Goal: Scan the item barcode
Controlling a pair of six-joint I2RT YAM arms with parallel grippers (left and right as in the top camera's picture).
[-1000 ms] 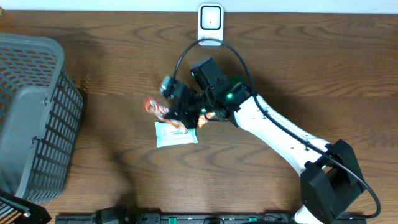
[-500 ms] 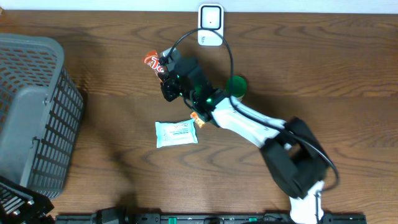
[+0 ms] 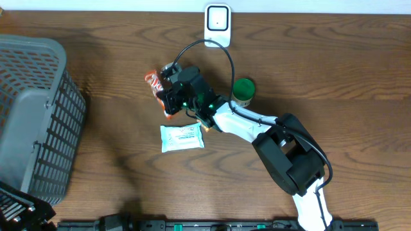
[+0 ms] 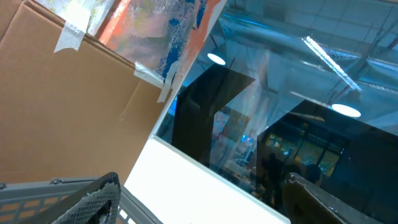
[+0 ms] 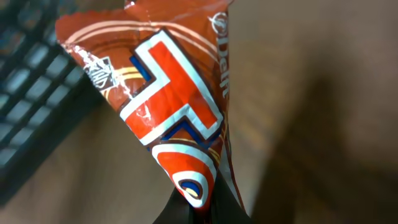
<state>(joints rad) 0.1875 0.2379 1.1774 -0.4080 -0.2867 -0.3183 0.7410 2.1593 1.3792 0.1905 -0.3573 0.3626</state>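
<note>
Snack packet [image 3: 156, 82] is pinched at one end by the right gripper [image 3: 169, 96], clenched tight and held off the table [image 3: 334, 58], left of the scanner [image 3: 218, 25] at the back edge. Gripping the end probably keeps the printed faces free for the scanner. Left gripper [image 4: 202, 208] sits at the front-left corner, released and empty.

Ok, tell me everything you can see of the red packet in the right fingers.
The packet is glossy, crinkled red film with white-and-blue lettering and brown swirls. One narrow end is pinched between the shut right fingers; the rest sticks out free, apparently off the table. Overhead, it shows up-left of the white pouch, apart from it. No barcode shows.
</note>
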